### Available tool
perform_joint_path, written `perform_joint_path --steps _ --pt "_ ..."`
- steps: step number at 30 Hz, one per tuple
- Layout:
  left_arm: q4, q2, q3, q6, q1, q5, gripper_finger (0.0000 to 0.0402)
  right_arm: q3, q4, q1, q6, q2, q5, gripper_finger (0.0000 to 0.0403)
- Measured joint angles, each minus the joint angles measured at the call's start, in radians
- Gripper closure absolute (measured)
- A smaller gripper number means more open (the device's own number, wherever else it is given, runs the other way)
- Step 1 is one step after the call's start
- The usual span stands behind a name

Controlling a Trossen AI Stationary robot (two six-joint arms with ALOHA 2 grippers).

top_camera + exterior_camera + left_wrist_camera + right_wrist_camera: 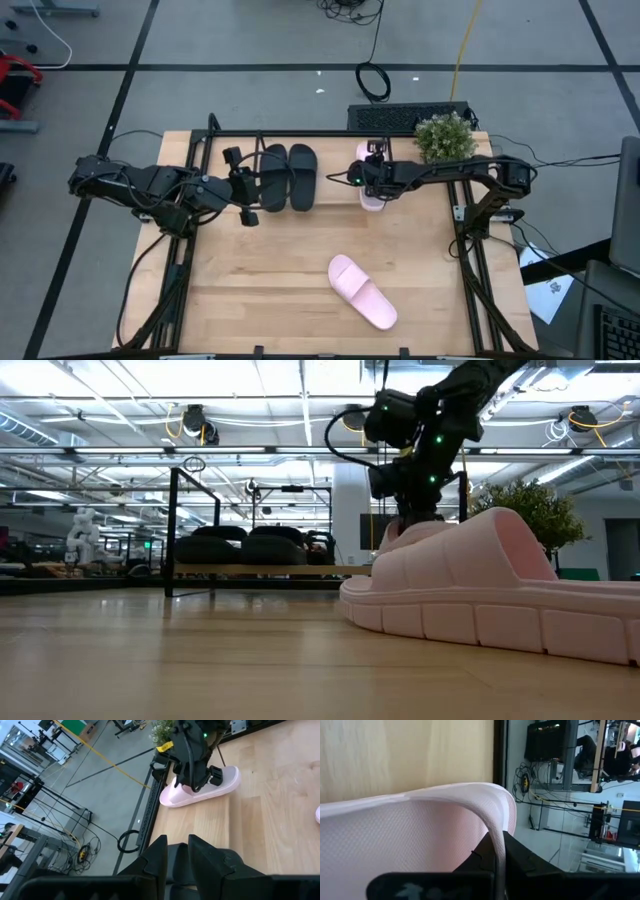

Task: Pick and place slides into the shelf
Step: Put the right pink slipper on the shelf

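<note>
Nearest the front of the light wood table (250, 290), one pale pink foam slide sandal (362, 291) lies loose on its sole, angled and well apart from everything else. It looks light and squishy, so the wide strap is probably the best place to pinch it (the sole edge would likely flex).

Farther back on the right, the right gripper (498, 851) has its dark fingers clamped on the strap edge of the second pale pink slide (371, 195), at the far side inside the thin black rod shelf (212, 125).

On the left, the left gripper (177, 855) hangs beside the matte black pair of slides (288, 176) already in the shelf, fingers a little apart and holding nothing.
</note>
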Motion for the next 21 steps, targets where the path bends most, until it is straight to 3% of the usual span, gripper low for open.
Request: perform_joint_path --steps 21 --pt "0.0 0.0 0.0 0.008 0.0 -0.008 0.0316 -0.036 0.039 0.001 -0.015 -0.001 -0.053 0.0396"
